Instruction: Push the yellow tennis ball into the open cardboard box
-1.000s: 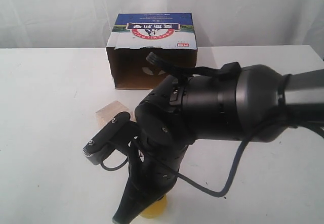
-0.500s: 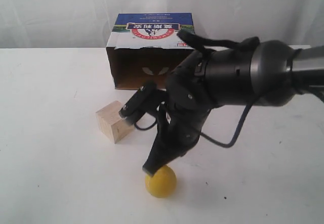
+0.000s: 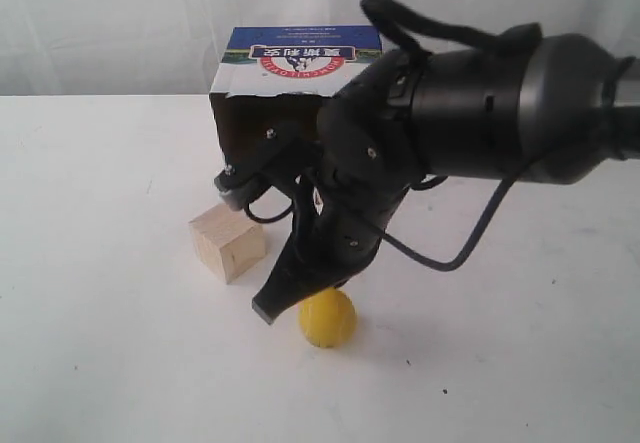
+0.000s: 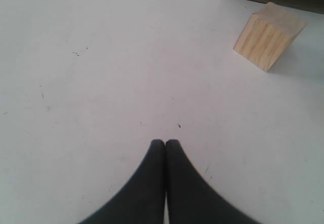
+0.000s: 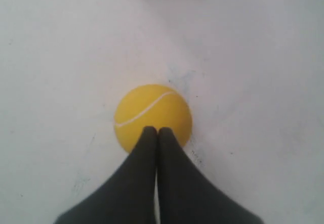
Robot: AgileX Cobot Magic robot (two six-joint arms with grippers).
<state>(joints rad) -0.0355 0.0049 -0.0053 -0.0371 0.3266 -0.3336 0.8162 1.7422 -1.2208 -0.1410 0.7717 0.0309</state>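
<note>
Yellow tennis ball [image 3: 327,318] on table [image 3: 100,343], near wooden cube [image 3: 228,241], well apart from open cardboard box [image 3: 300,63], not inside. Right jaws pressed together, tips right at ball, seemingly touching. Left jaws together too, over table. Early in push, most of travel to box left.

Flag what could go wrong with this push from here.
The right gripper, shut to a narrow point, appears to touch the yellow tennis ball on its round side; the ball could slip sideways instead of rolling straight.
The wooden cube sits near the line toward the open cardboard box; a drift toward it could send the ball into it.
</note>
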